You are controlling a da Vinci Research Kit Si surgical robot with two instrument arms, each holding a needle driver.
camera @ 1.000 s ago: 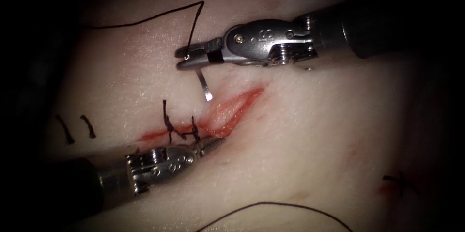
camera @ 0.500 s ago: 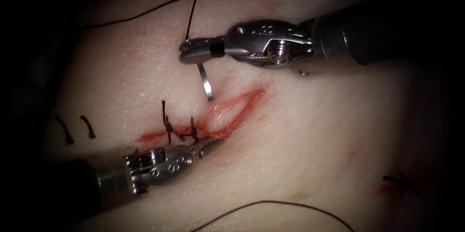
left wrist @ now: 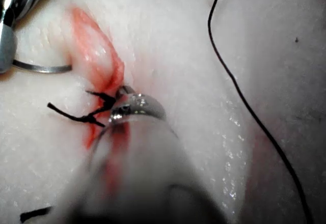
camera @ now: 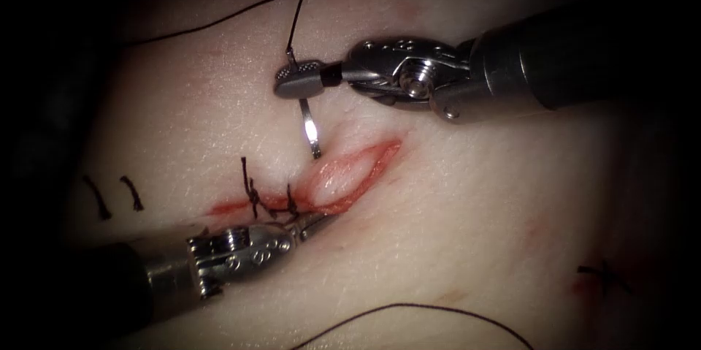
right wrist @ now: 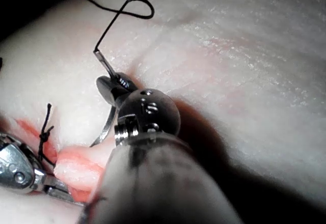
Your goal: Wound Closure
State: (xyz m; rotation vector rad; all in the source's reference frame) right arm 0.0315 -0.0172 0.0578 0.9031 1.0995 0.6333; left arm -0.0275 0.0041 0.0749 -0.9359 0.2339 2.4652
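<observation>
The tissue (camera: pixel 467 196) carries the cut (camera: pixel 343 175), which gapes at its right part, while two knotted stitches (camera: pixel 270 196) close its left part amid red fluid (camera: pixel 226 206). The right pincer (camera: pixel 298 80) reaches in from the right above the cut and is clamped on the curved needle (camera: pixel 309 125) near its swaged tail end, where the thread (camera: pixel 219 21) leaves and runs up and away toward the tissue's far left edge. The needle's long axis hangs down from this pincer toward the cut, its tip just beside the upper lip of the gaping part; whether the tip touches the tissue I cannot tell. The left pincer (camera: pixel 314 222) lies low at the lower lip just right of the stitches, its jaws narrow at the wound edge; a grip on tissue cannot be made out.
</observation>
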